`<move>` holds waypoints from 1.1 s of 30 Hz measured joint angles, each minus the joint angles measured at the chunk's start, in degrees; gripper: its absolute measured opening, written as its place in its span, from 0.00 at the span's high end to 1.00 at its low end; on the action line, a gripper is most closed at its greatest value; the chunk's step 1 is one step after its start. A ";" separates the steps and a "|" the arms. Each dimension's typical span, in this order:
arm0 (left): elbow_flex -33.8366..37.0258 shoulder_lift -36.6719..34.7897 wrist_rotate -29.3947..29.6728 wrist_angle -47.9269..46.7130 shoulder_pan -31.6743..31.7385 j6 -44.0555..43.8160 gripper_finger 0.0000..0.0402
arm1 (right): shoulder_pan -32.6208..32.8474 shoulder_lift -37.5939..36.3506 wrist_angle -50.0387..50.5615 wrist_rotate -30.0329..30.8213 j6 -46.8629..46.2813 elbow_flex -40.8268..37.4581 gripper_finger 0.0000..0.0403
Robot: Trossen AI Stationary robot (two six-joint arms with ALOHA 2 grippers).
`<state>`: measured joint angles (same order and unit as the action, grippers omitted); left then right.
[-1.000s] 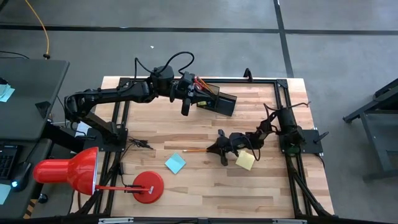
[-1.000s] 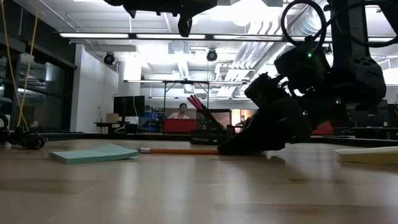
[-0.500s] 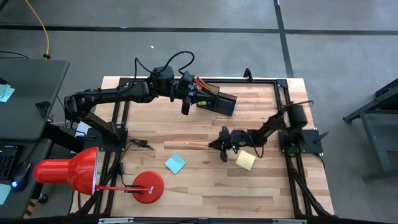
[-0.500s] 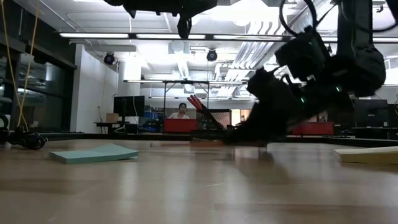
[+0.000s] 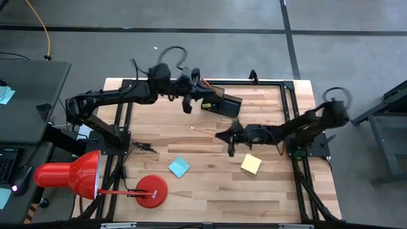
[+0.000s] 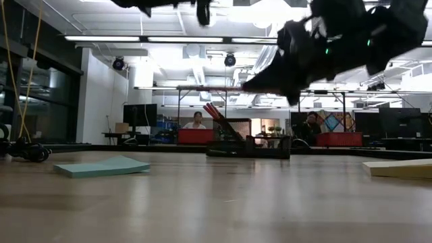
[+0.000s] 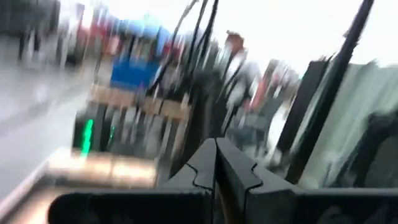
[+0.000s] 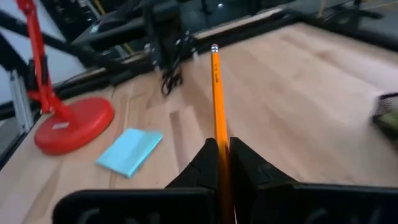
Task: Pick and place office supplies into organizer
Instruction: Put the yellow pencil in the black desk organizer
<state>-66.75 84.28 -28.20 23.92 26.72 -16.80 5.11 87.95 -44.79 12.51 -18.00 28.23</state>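
Office supplies were spread over the wooden bench, and some of them already stood in the organizer, a black box near the far edge of the bench. Red pens or pencils stuck up out of its taller compartment in the low view. The right gripper was clamped on an orange pencil, and the wrist view showed the pencil pinched between the two dark fingers, with its eraser end pointing forward, away from the gripper. In the high view this gripper was in the middle of the bench, just in front of the organizer, and in the low view it hung well above the surface. The left gripper was over the far part of the bench, just beside the left end of the organizer; its fingers were pressed together with nothing between them. A blue sticky-note pad lay flat on the near side of the bench, and a yellow sticky-note pad lay to the right of it, both well apart from the organizer. A red desk lamp stood at the near left corner, with its round base on the wood near the blue pad. In the room behind the bench a person could be seen far off.
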 joint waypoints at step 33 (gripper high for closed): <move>-0.04 0.49 18.26 19.81 -5.53 -3.32 0.51 | -0.24 -38.32 3.22 8.69 14.51 6.18 1.00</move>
<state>-66.78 84.77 -9.94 43.73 21.19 -20.11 4.86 49.63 -41.56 21.21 -3.50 34.41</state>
